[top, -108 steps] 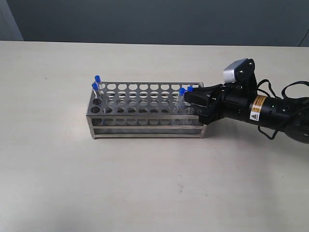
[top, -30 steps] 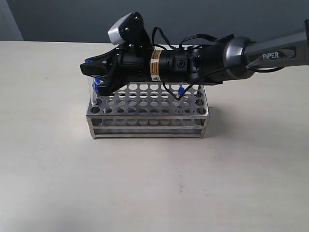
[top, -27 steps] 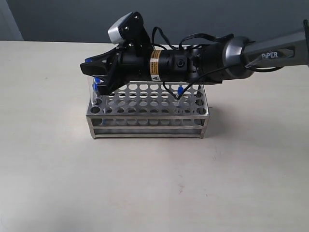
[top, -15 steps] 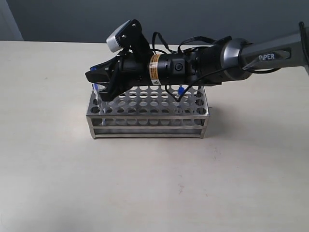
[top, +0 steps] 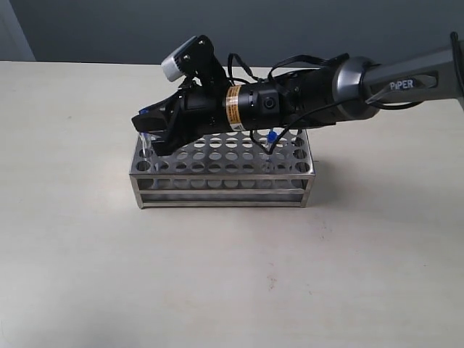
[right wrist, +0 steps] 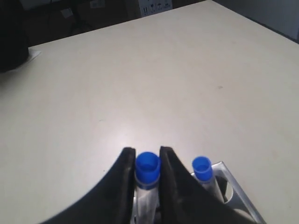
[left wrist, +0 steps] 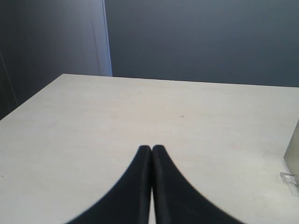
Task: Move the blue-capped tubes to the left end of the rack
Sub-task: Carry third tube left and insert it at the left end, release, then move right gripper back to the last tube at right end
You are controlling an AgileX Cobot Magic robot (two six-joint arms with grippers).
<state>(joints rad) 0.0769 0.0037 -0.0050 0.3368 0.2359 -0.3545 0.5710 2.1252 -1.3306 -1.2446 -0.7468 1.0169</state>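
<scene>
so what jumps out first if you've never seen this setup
The long black arm stretched across the silver rack draws the eye first, with its right gripper clamped on a blue-capped tube at the rack's left end. A second blue-capped tube stands close beside it, and a lone blue-capped tube stands near the right end, under the arm.

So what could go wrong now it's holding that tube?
The right hand pinches a blue-capped tube by its cap. If it tilts, the tube might miss its hole in the rack and jam. Close beside it stands another tube, so the opening fingers could bump it. The arm stretches low over the last tube and might knock it.
</scene>
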